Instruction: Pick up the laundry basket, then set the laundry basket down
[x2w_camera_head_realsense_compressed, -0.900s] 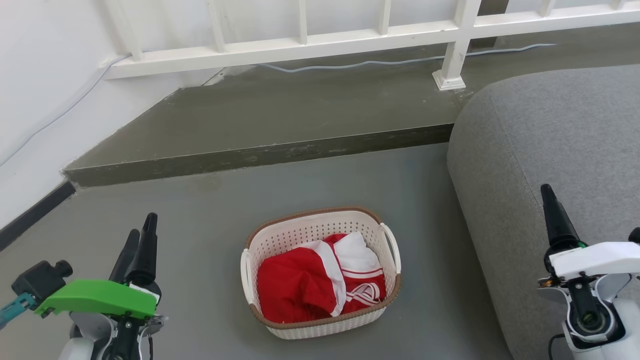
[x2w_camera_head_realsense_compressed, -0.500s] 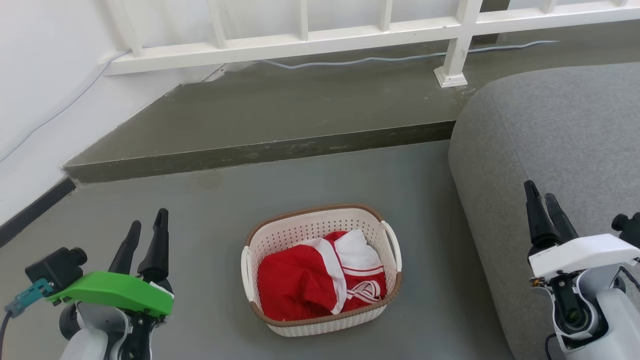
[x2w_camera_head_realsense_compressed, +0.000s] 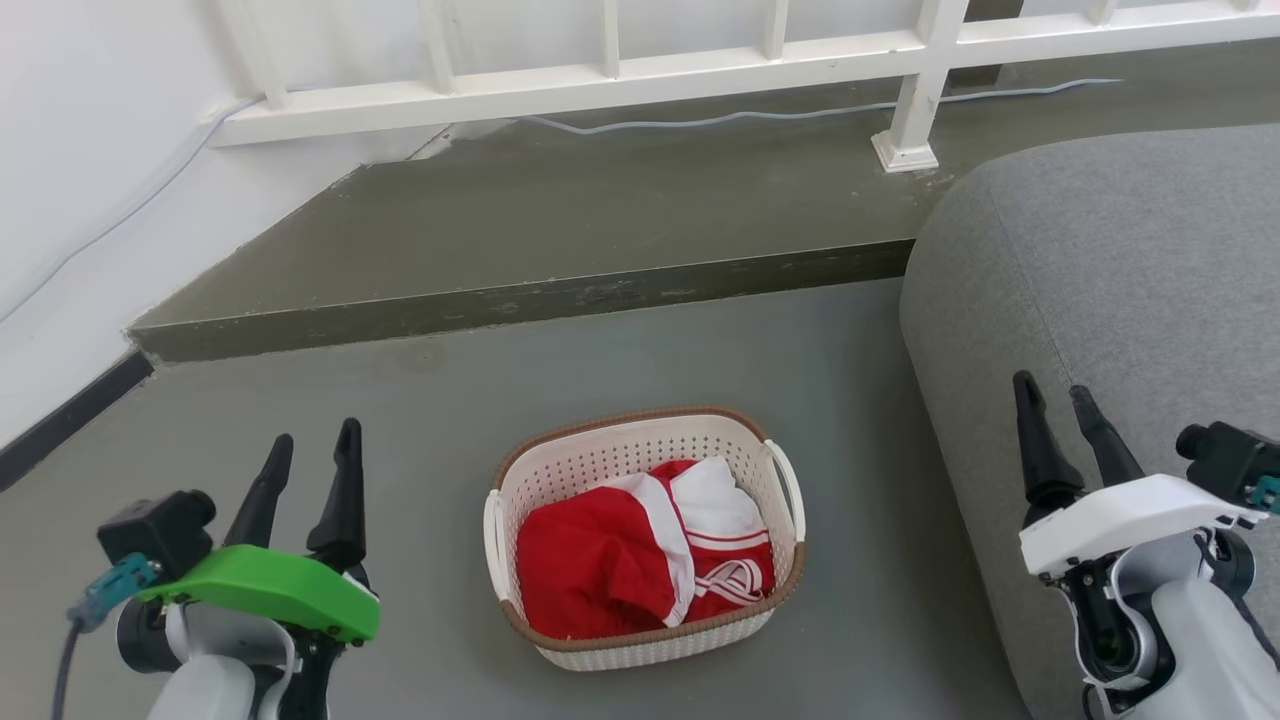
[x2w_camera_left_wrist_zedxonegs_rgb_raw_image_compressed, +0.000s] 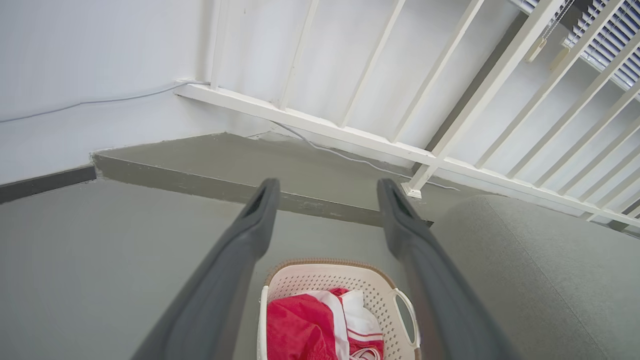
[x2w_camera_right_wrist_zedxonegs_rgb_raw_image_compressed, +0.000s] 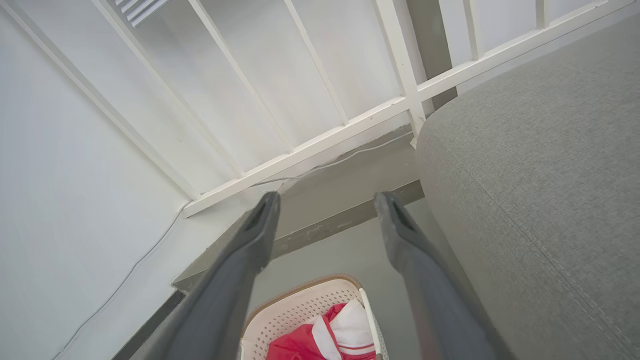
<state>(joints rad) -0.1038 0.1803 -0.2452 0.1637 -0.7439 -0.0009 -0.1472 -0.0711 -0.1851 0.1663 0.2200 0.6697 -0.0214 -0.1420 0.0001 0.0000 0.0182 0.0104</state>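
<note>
The laundry basket (x2w_camera_head_realsense_compressed: 600, 460) stands on the grey floor in the lower middle of the head view, cream-white and perforated with a brown rim, white side handles and red-and-white clothing (x2w_camera_head_realsense_compressed: 640, 560) inside. My left gripper (x2w_camera_head_realsense_compressed: 315, 440) is open at the lower left, well to the left of the basket and apart from it. Over the sofa's edge at the lower right my right gripper (x2w_camera_head_realsense_compressed: 1052, 392) is open and empty. The basket (x2w_camera_left_wrist_zedxonegs_rgb_raw_image_compressed: 320, 280) also shows low between the fingers in the left wrist view, and the basket (x2w_camera_right_wrist_zedxonegs_rgb_raw_image_compressed: 300, 310) likewise in the right wrist view.
A grey sofa (x2w_camera_head_realsense_compressed: 1120, 280) fills the right side, close to the basket. Behind the basket a raised concrete step (x2w_camera_head_realsense_compressed: 520, 300) runs across, with a white railing (x2w_camera_head_realsense_compressed: 600, 90) and a cable (x2w_camera_head_realsense_compressed: 700, 120) on it. A white wall (x2w_camera_head_realsense_compressed: 70, 180) with a dark skirting stands at the left.
Both grippers have turned: each now shows two spread fingers. The left one has shifted right and the right one left, toward the basket. The basket has not moved.
</note>
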